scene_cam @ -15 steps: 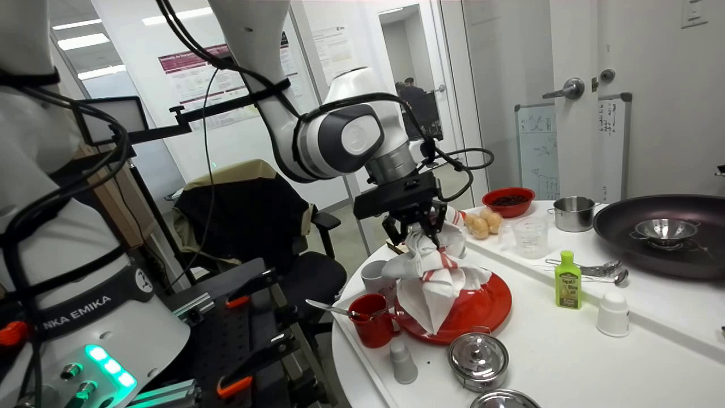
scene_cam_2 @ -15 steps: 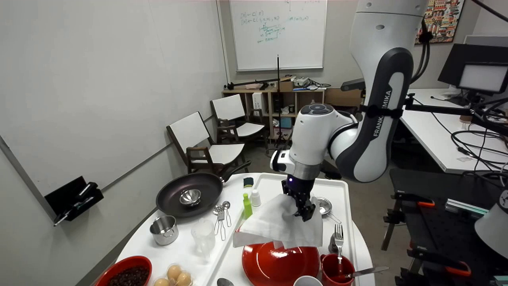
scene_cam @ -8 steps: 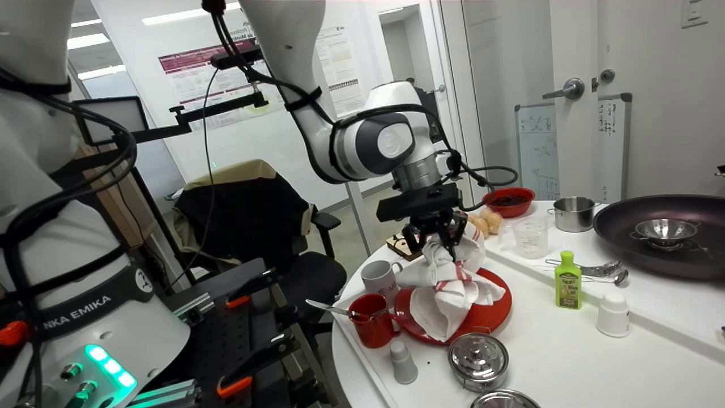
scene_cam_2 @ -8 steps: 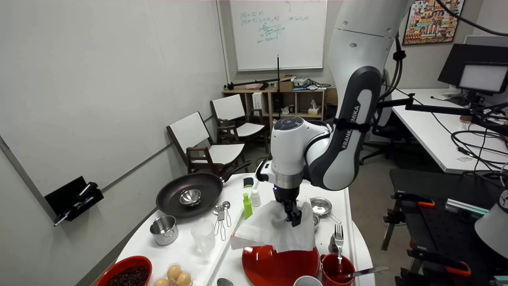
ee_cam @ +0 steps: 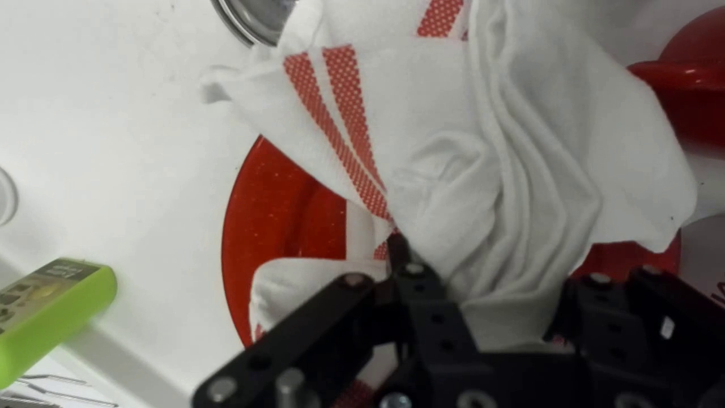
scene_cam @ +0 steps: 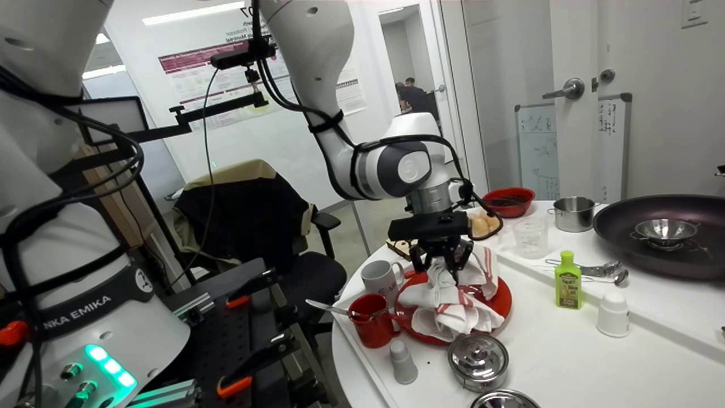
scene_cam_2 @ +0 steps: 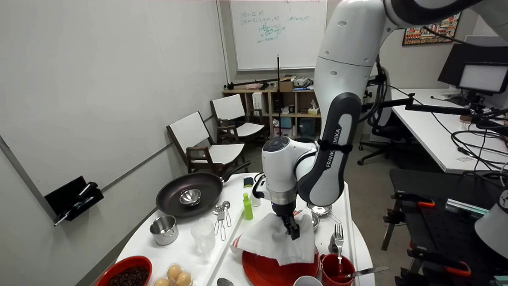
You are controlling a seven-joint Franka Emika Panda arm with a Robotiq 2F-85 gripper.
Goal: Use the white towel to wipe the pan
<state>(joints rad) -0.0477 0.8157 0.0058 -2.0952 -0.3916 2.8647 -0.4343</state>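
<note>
The white towel with red stripes (scene_cam: pixel 453 311) hangs bunched from my gripper (scene_cam: pixel 440 271), its lower folds resting over the red plate (scene_cam: pixel 501 306). In the wrist view, gathered cloth of the towel (ee_cam: pixel 447 170) fills the space between the fingers (ee_cam: pixel 422 294), which are shut on it. Part of the red plate (ee_cam: pixel 272 209) shows beneath. The dark frying pan (scene_cam_2: pixel 170 198) sits apart from the towel across the table, with a small metal colander (scene_cam_2: pixel 190 196) in it; it is outside the wrist view.
Close to the plate stand a red mug (scene_cam: pixel 371 328) with a knife sticking out, a grey mug (scene_cam: pixel 379 277), a lidded steel pot (scene_cam: pixel 478 360) and a grey shaker (scene_cam: pixel 402 362). A green bottle (scene_cam: pixel 568 283) and metal utensils (scene_cam_2: pixel 221 216) lie between plate and pan.
My gripper has come down and, in both exterior views, shifted over the red plate with the towel still held. The towel's hanging part has lowered and crumpled onto the plate.
</note>
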